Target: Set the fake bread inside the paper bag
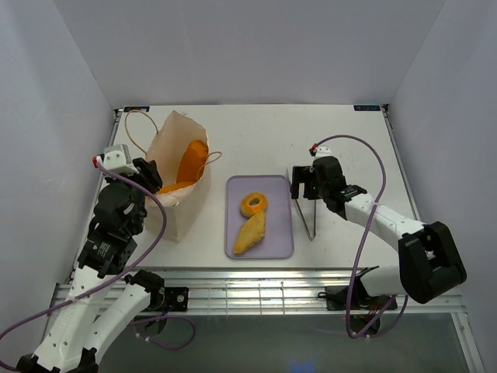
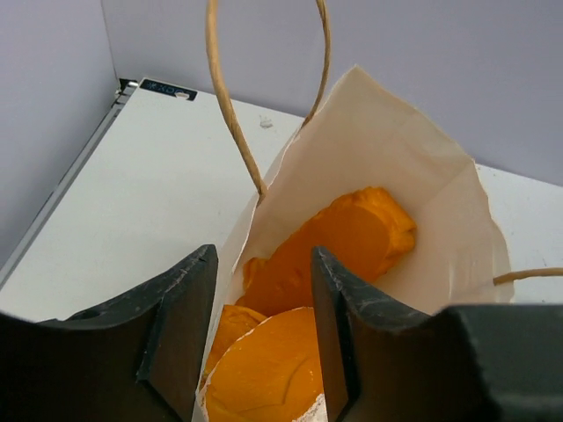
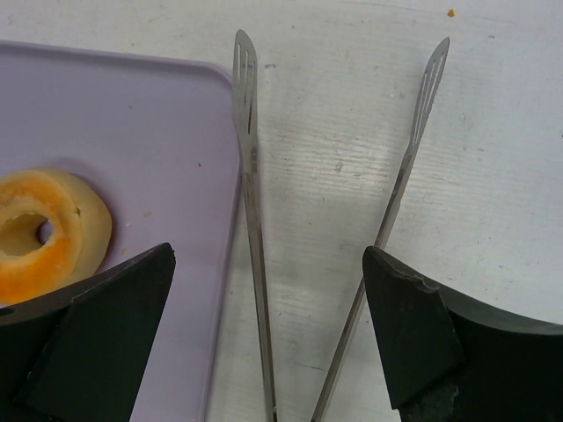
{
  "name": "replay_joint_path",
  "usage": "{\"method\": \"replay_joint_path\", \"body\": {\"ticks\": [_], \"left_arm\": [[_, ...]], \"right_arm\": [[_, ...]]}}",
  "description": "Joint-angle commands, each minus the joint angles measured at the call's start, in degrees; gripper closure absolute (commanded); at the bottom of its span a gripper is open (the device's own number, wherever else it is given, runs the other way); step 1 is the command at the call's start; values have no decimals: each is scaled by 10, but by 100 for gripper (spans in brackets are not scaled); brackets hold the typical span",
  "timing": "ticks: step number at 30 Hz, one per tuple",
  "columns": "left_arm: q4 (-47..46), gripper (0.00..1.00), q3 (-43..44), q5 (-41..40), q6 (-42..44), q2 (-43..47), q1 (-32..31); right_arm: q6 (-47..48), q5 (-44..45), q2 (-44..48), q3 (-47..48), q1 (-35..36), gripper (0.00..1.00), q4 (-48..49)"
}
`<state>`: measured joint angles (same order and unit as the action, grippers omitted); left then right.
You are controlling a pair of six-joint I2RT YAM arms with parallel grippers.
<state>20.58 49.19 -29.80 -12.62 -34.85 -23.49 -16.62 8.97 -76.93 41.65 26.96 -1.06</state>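
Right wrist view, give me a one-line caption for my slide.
Open right claw poised over silver tongs on the table, beside the lavender tray holding a bread ring.

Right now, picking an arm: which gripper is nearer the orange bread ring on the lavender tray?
Right. The right gripper hangs over silver metal tongs right of the ring; the left gripper is at the mouth of the tan paper bag.

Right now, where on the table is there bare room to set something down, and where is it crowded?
Bare: the far strip of table beyond the tray, from the paper bag to the right edge. Crowded: the slit between bag and tray, and the tray's right edge, where the tongs lie under the right tool.
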Motion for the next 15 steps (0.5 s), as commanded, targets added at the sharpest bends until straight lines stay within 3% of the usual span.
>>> {"method": "replay_joint_path", "body": {"ticks": [1,4,13,15], "left_arm": [[15,42,41,-20,12,4,-3],[30,27,66,-45,24,-7,-3],[88,23,156,-58,26,-29,-3],[101,22,168,-24,20,-29,-3]], "right_arm": [[19,-22,20,39,-3,7,-39],[32,-40,33,59,-3,6,-58],[42,-64,77,152,-3,2,-117],[43,-60,100,161,-3,3,-120]]}}
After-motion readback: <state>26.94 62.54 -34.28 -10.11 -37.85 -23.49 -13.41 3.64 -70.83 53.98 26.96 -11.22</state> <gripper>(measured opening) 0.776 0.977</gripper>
